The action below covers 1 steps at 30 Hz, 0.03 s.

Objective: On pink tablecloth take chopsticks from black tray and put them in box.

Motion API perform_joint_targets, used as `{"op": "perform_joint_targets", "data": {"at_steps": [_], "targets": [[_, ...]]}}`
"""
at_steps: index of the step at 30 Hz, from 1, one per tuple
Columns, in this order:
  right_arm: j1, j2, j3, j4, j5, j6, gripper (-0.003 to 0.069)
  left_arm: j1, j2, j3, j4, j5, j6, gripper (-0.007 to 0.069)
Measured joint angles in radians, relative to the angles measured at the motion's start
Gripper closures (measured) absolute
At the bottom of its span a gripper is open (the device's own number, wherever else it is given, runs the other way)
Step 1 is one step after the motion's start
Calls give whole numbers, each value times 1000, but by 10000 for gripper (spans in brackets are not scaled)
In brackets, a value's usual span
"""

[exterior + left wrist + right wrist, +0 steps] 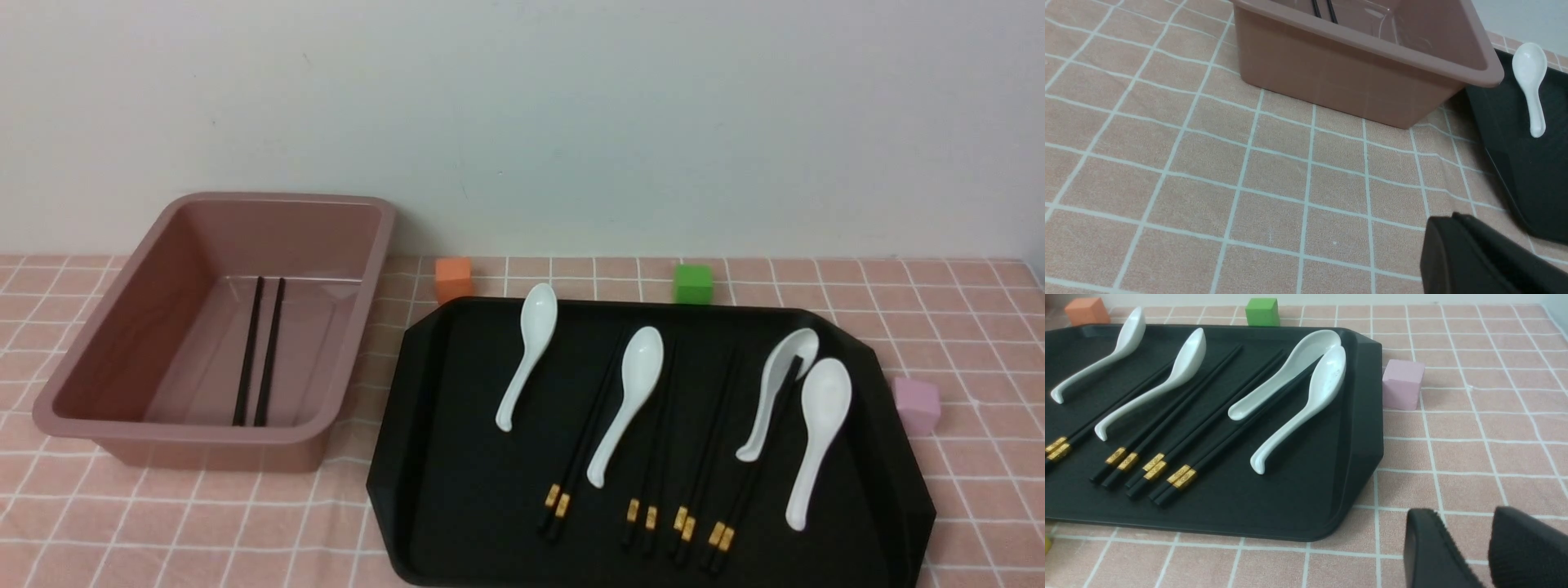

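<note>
Pink tablecloth (939, 310) spans lower front view; wrist views alone show left tool (1457, 222) closed, right tool (1466, 539) parted, empty.

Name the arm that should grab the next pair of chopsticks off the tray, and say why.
Probably right. The right hand is open beside the black tray, near the chopsticks on that side. The left hand is shut, over the cloth in front of the box.

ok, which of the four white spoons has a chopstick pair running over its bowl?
The tilted white ceramic spoon, second from the right; black chopsticks pass over it. The others lie flat.
</note>
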Motion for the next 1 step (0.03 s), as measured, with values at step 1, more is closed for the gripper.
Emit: {"op": "perform_joint_targets", "data": {"at_steps": [1], "targets": [[0,0,0,0,0,0,419,0,0,0,0,0,0,616]]}}
